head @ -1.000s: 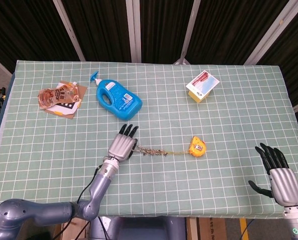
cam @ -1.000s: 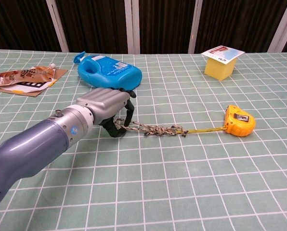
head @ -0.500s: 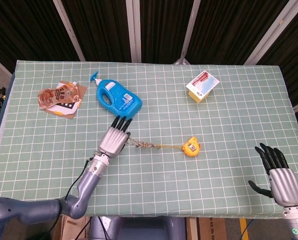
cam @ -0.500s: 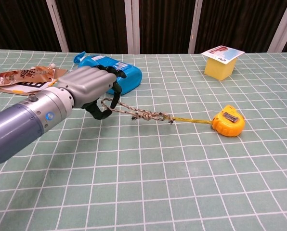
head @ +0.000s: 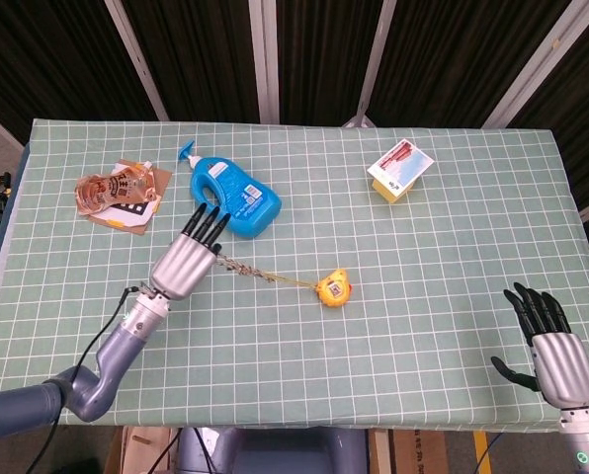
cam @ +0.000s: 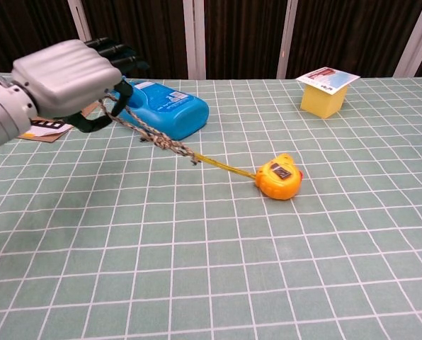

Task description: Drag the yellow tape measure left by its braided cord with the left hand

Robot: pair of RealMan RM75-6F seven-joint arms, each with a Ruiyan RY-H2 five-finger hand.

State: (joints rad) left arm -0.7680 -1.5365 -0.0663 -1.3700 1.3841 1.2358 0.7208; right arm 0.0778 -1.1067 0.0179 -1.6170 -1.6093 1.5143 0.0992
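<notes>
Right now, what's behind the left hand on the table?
Behind the left hand lies the blue bottle, flat on its side. The hand covers the bottle's pump end in the chest view; the head view shows it. The braided cord runs out from under the fingers.

Yellow tape measure on taut braided cord.

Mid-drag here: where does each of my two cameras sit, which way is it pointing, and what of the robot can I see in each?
Head view: sits high, looking steeply down on the whole table; shows the left hand and its arm, plus the right hand at the near right edge.
Chest view: sits low at the near edge, looking across the table toward the dark back wall; shows only the left hand.
Shared: left hand holding the braided cord, yellow tape measure, blue bottle, yellow box.
</notes>
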